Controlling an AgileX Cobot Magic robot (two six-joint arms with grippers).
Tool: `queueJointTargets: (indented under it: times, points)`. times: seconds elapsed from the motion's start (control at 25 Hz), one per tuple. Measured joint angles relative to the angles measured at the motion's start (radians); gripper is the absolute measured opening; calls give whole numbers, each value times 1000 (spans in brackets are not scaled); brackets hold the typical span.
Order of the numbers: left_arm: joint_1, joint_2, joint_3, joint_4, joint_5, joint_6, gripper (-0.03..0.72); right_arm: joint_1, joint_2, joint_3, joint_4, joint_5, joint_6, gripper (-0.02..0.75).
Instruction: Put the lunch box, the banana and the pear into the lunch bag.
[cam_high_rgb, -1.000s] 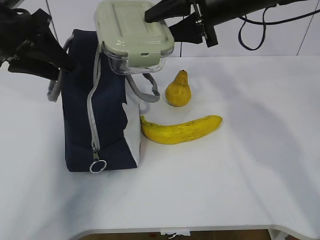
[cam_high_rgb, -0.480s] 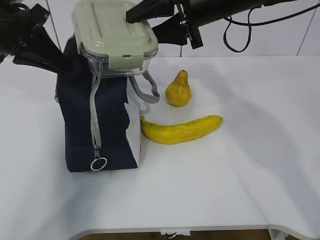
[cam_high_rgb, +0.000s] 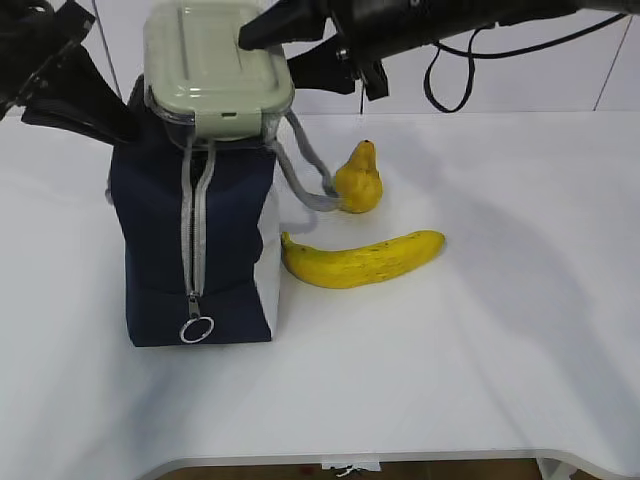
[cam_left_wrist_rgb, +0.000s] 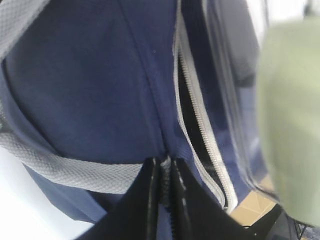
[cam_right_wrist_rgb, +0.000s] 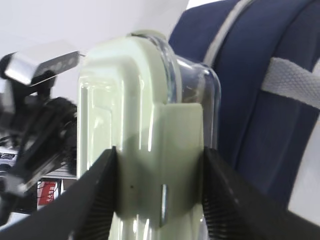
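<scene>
The navy lunch bag (cam_high_rgb: 160, 240) stands upright at the left, zipper open at the top, ring pull low. The lunch box (cam_high_rgb: 210, 65), clear with a sage-green lid, is held just above the bag's open mouth. My right gripper (cam_high_rgb: 270, 40) holds the box's right end; in the right wrist view both fingers clamp the lid (cam_right_wrist_rgb: 150, 165). My left gripper (cam_high_rgb: 105, 110) is shut on the bag's upper left edge, pinching a grey webbing handle. The pear (cam_high_rgb: 357, 180) stands right of the bag; the banana (cam_high_rgb: 362, 258) lies in front of it.
A grey webbing handle (cam_high_rgb: 305, 185) hangs from the bag toward the pear. The white table (cam_high_rgb: 480, 350) stretches right and forward to its front edge. A dark cable (cam_high_rgb: 470, 70) loops behind the right arm.
My right gripper has carried the lunch box left, from tilted above the bag's right corner to flat over the bag's mouth. The bag's top has been pulled wider.
</scene>
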Motion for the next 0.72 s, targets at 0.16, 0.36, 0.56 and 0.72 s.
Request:
queueJointTargets:
  times: [0.16,0.36,0.56,0.72]
  points:
    - [0,0,0,0,8,0,13,0,49,0,-72,-29,0,374]
    - [0,0,0,0,10,2,13,-6,59,0,-250,-67,57,373]
    - [0,0,0,0,10,3,13,15,61,0,-222,-99,74,373]
    - [0,0,0,0,11,3,13,63,88,0,-156,-116,51,373]
